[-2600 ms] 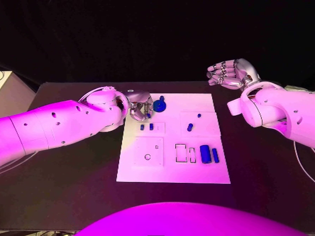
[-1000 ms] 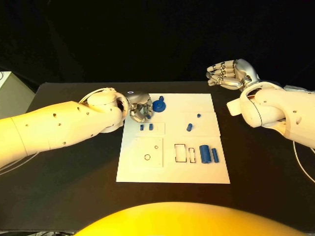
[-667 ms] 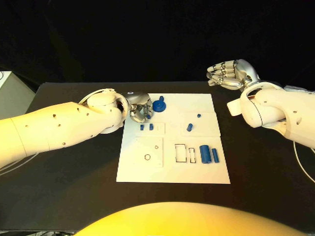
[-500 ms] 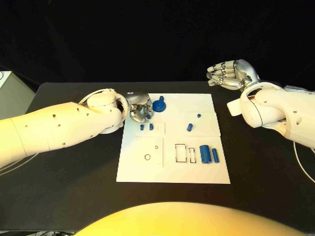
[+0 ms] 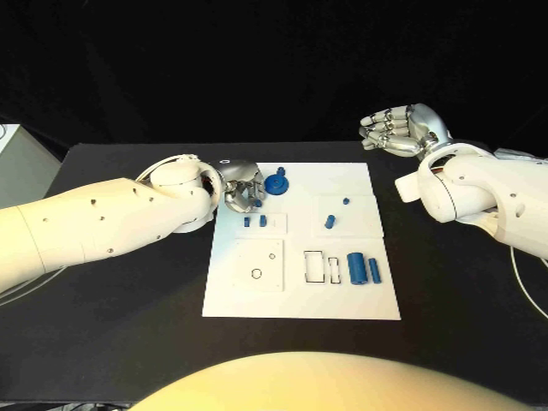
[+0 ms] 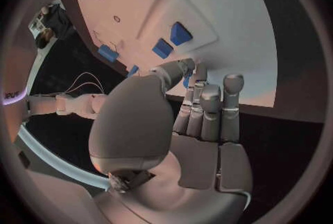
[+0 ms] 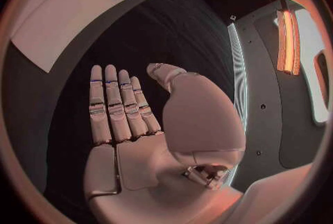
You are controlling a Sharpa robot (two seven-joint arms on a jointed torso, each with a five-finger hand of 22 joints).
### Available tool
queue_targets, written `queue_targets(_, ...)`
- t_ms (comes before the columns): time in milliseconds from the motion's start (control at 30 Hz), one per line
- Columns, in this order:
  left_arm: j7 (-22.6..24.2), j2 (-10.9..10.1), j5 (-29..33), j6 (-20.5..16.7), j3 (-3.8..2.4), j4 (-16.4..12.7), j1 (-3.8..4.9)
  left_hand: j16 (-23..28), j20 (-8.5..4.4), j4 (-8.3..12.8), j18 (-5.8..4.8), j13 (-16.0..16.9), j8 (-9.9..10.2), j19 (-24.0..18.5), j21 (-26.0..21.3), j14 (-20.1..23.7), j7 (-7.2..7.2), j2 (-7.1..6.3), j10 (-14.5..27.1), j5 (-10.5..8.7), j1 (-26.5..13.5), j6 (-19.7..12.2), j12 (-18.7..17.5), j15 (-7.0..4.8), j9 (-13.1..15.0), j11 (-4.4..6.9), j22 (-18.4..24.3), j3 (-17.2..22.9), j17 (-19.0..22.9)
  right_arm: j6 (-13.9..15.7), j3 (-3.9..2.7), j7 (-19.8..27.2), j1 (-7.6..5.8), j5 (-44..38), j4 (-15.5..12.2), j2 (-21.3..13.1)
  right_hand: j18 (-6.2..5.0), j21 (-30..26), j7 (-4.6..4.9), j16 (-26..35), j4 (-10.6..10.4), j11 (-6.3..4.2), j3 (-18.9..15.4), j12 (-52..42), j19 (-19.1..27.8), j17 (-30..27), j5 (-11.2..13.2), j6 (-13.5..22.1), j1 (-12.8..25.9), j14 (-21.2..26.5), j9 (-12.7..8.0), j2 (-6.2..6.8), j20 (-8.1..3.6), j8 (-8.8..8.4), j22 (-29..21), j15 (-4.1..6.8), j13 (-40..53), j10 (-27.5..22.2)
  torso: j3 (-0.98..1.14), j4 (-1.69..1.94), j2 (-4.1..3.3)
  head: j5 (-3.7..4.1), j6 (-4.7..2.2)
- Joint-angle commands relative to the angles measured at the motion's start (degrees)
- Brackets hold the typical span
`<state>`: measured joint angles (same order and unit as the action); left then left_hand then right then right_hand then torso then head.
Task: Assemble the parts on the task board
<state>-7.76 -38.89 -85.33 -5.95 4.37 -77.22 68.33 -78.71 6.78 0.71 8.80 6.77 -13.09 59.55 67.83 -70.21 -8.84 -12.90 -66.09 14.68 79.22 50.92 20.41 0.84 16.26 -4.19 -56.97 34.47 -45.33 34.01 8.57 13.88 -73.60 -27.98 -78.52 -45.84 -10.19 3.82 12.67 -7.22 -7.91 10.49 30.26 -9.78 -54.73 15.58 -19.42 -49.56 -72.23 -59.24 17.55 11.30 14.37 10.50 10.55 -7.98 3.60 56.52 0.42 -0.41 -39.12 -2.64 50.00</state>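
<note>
- From the head view, the white task board (image 5: 301,291) lay in the middle of the black table (image 5: 126,325), with blue parts spread over it.
- The left hand (image 5: 241,190) was over the board's far left corner, just beside a round blue part with an upright stem (image 5: 276,183).
- The head view left it unclear whether that hand held anything. In the left wrist view, the left hand (image 6: 201,107) had its fingers curled toward the thumb, the thumb bent across them, and a sliver of blue at the fingertips. I could not tell whether it was pinched.
- Two small blue blocks (image 6: 172,40) lay on the board just beyond those fingertips.
- The right hand (image 5: 396,128) was raised off the board's far right corner, its fingers looking curled.
- The right wrist view showed otherwise: the right hand (image 7: 132,124) was flat, fingers extended together, holding nothing.
- Two long blue parts (image 5: 364,269) lay side by side near the board's right edge.
</note>
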Motion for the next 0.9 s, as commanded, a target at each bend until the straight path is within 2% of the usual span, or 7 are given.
queue_targets(33, -0.66, -0.02, -0.39, -0.39, -0.04, 0.26, 0.0, -0.02, -0.11, -0.18, -0.18, 0.13, 0.32, 0.35, -0.08, -0.27, 0.09, -0.47, -0.44, -0.1, -0.06, -0.48, 0.03, -0.28, -0.12, 0.12, -0.17, -0.22, -0.22, -0.84, -0.01, 0.33, 0.05, -0.19, -0.1, -0.06, -0.3, -0.18, 1.04, 0.38, 0.5, 0.1, -0.03, 0.46, 0.43, -0.17, -0.22, -0.32, 0.53, 0.1, -0.1, 0.07, 0.17, -0.26, -0.25, -0.22, -0.05, -0.36, 0.03, 0.01, 0.04, 0.01, 0.0)
queue_targets(300, -1.03, -0.49, -0.52, -0.2, -0.16, 0.61, 0.0, -0.08, -0.26, -0.14, -0.18, 0.44, 0.81, 0.46, -0.13, -0.4, 0.33, -0.53, -0.61, -0.08, 0.12, -1.33, 0.14, -0.46, -0.38, 0.31, -0.15, -0.27, -0.33, -1.54, -0.01, -0.07, 0.09, -1.5, 0.09, -0.35, -0.44, 0.39, 0.8, 0.09, 2.19, -0.09, -0.06, 1.24, -0.73, -0.68, 1.37, -0.91, -0.78, -1.52, -0.27, 0.48, -0.09, -0.58, -1.12, 0.16, 0.05, -0.1, 0.02, 0.0, 0.04, 0.09, 0.0)
queue_targets(467, -1.04, -1.32, -0.49, -0.5, -0.34, 0.33, 0.0, 0.04, -0.3, -0.13, -0.09, 0.46, 0.79, 0.15, -0.41, -0.19, 0.34, -0.56, -0.2, -0.06, 0.17, -1.28, -0.07, -0.45, -0.4, 0.23, 0.22, -0.26, -0.04, -3.25, -0.01, -1.05, 0.1, -6.42, 0.71, -0.78, -0.45, 2.02, -0.17, -1.52, 4.66, -1.3, 0.46, 0.87, -4.66, -0.6, 4.61, -2.64, -3.33, -5.88, -0.31, 0.86, -1.7, -0.57, -1.41, 1.72, 0.1, 3.43, 0.01, 0.0, 0.04, 0.15, 0.0)
queue_targets(600, -0.29, -2.27, 1.23, -2.2, -0.81, 0.33, 0.02, 0.55, -0.34, 0.0, 0.1, 0.54, 0.54, -0.62, -1.05, 0.65, 0.25, -0.17, 0.59, -0.01, 0.67, -0.82, -0.42, -0.34, -0.37, 0.02, 1.07, 0.16, 1.41, -6.75, -0.01, -2.88, 0.1, -13.71, 1.28, -1.38, -0.31, 4.35, -1.14, -3.1, 6.37, -2.46, 0.85, 0.94, -8.45, 0.09, 4.9, -4.39, -4.86, -9.96, -0.27, 0.98, -3.62, -0.43, -0.75, 3.35, 0.0, 6.89, 0.02, 0.06, 0.09, 0.6, -0.32)
queue_targets(667, 0.62, -2.89, 4.49, -3.54, -1.21, 0.62, 0.03, 2.83, -0.16, 0.08, 0.89, 0.44, 0.18, -4.05, -3.64, 4.03, -0.17, 0.08, 2.31, 0.15, 0.99, -0.21, -1.31, 0.14, -0.35, -0.65, 4.48, 0.91, 6.82, -9.06, -0.02, -4.02, 0.1, -18.08, 1.47, -1.66, -0.3, 7.37, -2.02, -5.25, 7.71, -3.51, -0.25, 0.57, -12.12, 1.3, 5.14, -5.79, -6.0, -14.31, -0.16, 0.62, -5.55, -0.08, 0.78, 5.05, 0.18, 9.86, 0.05, -0.01, 0.09, 1.12, -0.74)
queue_targets(733, 1.91, -3.6, 10.23, -4.82, -1.61, 1.04, 0.06, 7.7, 0.14, 0.11, 1.7, 0.47, -0.26, -8.24, -6.82, 10.4, -0.45, 0.24, 3.32, 0.29, 1.12, 0.41, -1.79, 0.53, -0.34, -1.16, 7.96, 1.79, 16.11, -11.22, -0.02, -5.16, 0.1, -22.39, 1.5, -1.91, -0.06, 9.71, -2.44, -6.37, 8.42, -4.2, -1.42, 1.19, -13.34, 2.26, 5.3, -6.63, -6.31, -16.44, -0.3, 0.3, -6.83, -0.19, 2.31, 5.87, 0.09, 11.46, 0.11, -0.1, 0.05, 1.46, -1.05)
queue_targets(900, 11.33, -6.15, 34.88, -6.54, -2.43, 2.2, 0.19, 13.94, 1.21, 0.16, 1.67, 0.55, -0.61, -11.54, -9.64, 14.35, -1.73, 0.55, 6.29, -0.01, 0.86, 0.72, -1.8, 1.82, -0.63, -2.69, 9.08, 2.03, 19.24, -16.81, -0.02, -8.91, 0.09, -37.53, 0.7, -2.64, 0.11, 17.86, -3.44, -11.05, 9.9, -5.52, -3.93, 3.47, -15.25, 6.58, 6.28, -9.0, -6.7, -22.71, -1.0, -0.15, -9.45, -0.91, 8.24, 7.6, 0.21, 14.96, 0.21, -0.17, 0.06, 2.91, -2.0)
